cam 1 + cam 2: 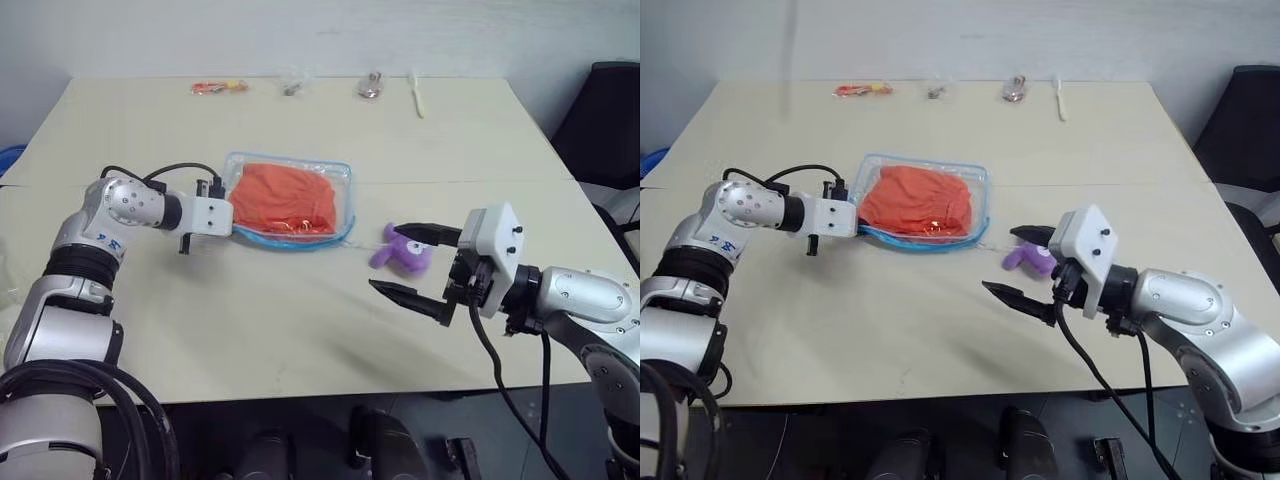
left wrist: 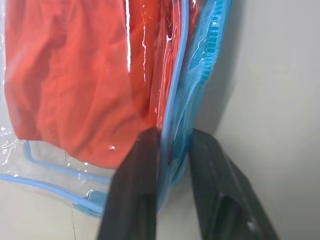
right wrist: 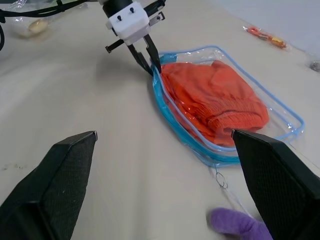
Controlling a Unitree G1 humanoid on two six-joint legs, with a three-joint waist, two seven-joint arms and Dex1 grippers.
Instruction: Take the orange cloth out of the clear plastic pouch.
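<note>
Pouch: the flat clear plastic pouch with light blue edging [image 1: 345,172] is laid flat mid-desk on the pale beige desk [image 1: 300,320], blue-zippered edge toward the robot.
Cloth: the bright orange wrinkled cloth [image 1: 282,197] is kept wholly inside the pouch.
Left end effector [image 3: 150,62]: its fingers are pinched onto the pouch's blue edge at one corner, probably so that the pouch is anchored.
Right end effector [image 1: 412,262]: spread wide and empty, it is held above the desk beside a small purple plush toy [image 1: 402,251], apparently ready for the cloth.

Bright even overhead light; soft shadows; glare streaks on clear plastic pouch [image 2: 127,45]; close-up blurred.
</note>
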